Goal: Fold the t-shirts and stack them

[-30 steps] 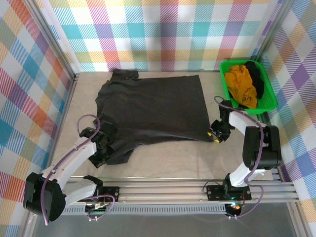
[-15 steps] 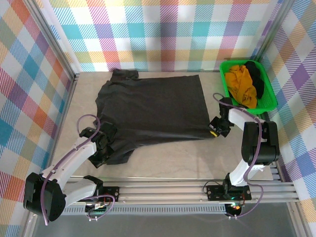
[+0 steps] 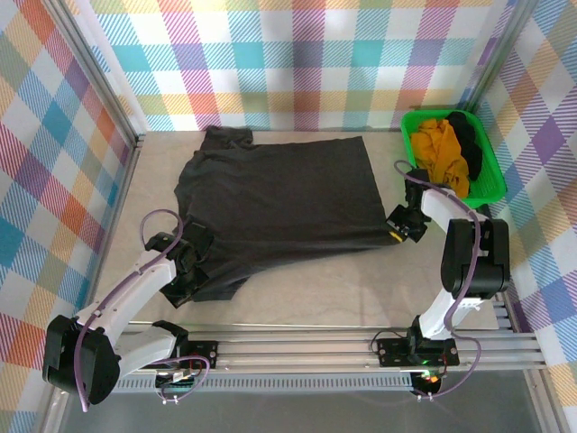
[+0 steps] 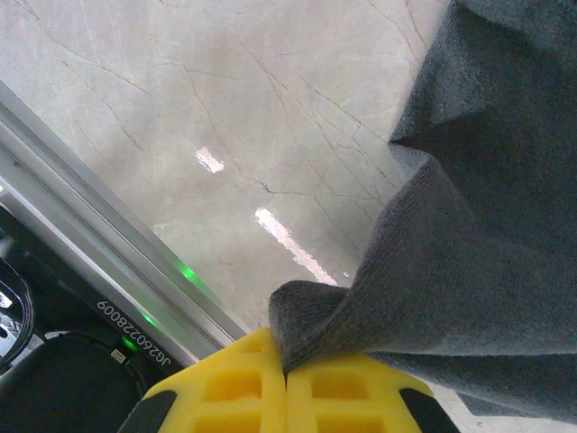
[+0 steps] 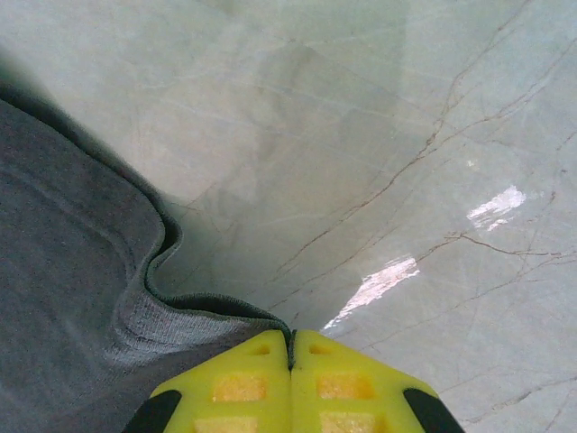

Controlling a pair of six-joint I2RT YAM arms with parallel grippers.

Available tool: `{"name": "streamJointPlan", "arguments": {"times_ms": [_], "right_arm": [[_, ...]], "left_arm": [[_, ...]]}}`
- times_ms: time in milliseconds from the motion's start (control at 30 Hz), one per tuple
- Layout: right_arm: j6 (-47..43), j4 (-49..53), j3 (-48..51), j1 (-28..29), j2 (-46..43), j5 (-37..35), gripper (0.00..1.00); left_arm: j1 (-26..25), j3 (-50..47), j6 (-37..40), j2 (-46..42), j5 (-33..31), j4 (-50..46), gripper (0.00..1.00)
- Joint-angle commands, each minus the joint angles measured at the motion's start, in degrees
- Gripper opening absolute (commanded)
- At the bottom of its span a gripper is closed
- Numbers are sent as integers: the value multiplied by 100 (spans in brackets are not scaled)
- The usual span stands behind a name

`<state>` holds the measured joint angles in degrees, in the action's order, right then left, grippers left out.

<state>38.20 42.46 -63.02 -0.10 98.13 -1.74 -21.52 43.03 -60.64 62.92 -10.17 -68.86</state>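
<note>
From above: charcoal t-shirt (image 3: 279, 194) spread across counter (image 3: 315, 293), left gripper (image 3: 185, 271) at its near-left corner, right gripper (image 3: 399, 225) at its right edge. Left wrist: pinched fully closed on a raised fabric fold. Right wrist: clamped tight on the hem.

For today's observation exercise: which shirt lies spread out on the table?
The charcoal shirt; the yellow shirt and black shirt sit crumpled in the green basket.
</note>
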Motion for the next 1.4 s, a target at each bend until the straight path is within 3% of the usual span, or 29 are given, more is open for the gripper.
{"name": "streamJointPlan", "arguments": {"times_ms": [0, 200, 333, 467, 767, 933, 1133, 1267, 1367], "right_arm": [[-93, 294, -67, -100, 122, -129, 6], [221, 301, 442, -100, -358, 126, 29], [529, 222, 935, -88, -975, 364, 34], [678, 79, 1267, -61, -1290, 711, 32], [917, -412, 1309, -42, -786, 933, 38], [1089, -600, 1209, -43, -211, 1096, 29], [1043, -162, 1187, 8, -703, 663, 0], [1097, 476, 1294, 187, -1420, 435, 0], [1193, 685, 1482, 342, -1891, 547, 0]], "left_arm": [[-5, 75, 27, -72, -123, -247, 0], [-8, 83, 158, -63, -37, -205, 0], [-9, 78, 176, -111, -74, -277, 0], [-3, 67, 167, -106, -66, -266, 0], [-5, 66, 149, -65, -45, -206, 0], [-2, 132, 114, -104, -98, -275, 0], [-3, 312, -443, -723, -170, -826, 0], [-15, 257, -1069, -1465, -22, -1207, 0], [-15, 145, -1082, -1761, 178, -934, 0]]}}
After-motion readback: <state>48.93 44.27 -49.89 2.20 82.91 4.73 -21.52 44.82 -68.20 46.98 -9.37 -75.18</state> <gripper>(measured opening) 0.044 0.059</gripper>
